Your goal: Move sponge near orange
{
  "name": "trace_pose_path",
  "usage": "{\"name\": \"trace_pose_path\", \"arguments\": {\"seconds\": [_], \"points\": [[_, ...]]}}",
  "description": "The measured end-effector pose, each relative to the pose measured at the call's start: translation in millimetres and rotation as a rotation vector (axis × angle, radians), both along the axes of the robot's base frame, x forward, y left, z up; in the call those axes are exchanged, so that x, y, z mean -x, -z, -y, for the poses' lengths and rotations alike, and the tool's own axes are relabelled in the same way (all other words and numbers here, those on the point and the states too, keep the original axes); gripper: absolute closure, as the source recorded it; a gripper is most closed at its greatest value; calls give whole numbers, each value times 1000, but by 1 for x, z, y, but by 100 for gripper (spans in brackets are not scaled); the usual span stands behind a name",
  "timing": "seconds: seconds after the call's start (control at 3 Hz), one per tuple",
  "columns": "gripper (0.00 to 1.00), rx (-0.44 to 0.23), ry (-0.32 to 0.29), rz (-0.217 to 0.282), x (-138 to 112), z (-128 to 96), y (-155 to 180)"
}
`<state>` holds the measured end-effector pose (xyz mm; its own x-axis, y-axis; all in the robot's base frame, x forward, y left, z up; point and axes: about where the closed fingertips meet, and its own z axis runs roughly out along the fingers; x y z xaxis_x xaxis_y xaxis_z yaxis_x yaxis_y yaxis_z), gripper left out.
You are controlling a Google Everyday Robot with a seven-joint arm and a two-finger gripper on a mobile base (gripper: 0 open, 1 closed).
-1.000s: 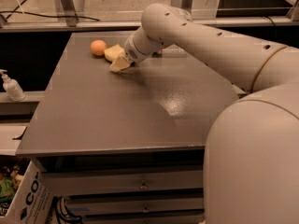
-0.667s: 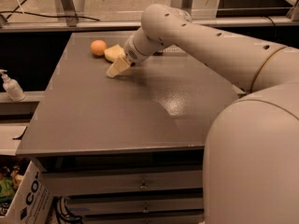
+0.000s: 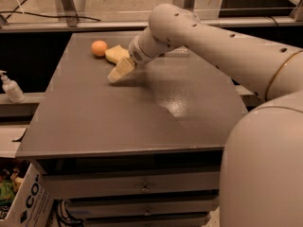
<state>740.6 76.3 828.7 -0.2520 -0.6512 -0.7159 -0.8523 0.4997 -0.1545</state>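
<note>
The orange point(image 3: 99, 48) sits at the far left of the grey table point(image 3: 94, 122). The pale yellow sponge point(image 3: 115, 53) lies flat just right of the orange, very close to it or touching it. My gripper point(image 3: 115, 75) hangs just in front of the sponge, pointing down-left at the tabletop. It looks clear of the sponge. My white arm point(image 3: 213, 41) reaches in from the right and hides part of the table's far right.
A white pump bottle point(image 3: 10, 86) stands on a lower ledge to the left of the table. A cardboard box point(image 3: 28, 202) sits on the floor at the lower left. Drawers point(image 3: 142, 188) run under the table's front edge. A rail point(image 3: 57, 25) crosses behind the table.
My gripper has shifted slightly toward the table's front, away from the sponge. The sponge and the orange have stayed in place.
</note>
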Motion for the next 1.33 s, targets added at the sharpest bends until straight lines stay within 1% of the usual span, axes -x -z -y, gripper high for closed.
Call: {"name": "trace_pose_path", "arguments": {"seconds": [0.33, 0.67, 1.0, 1.33], "points": [[0, -85, 16, -8, 16, 19, -14], [0, -166, 33, -1, 29, 40, -32], [0, -227, 61, -8, 47, 68, -39], [0, -227, 61, -8, 47, 68, -39]]}}
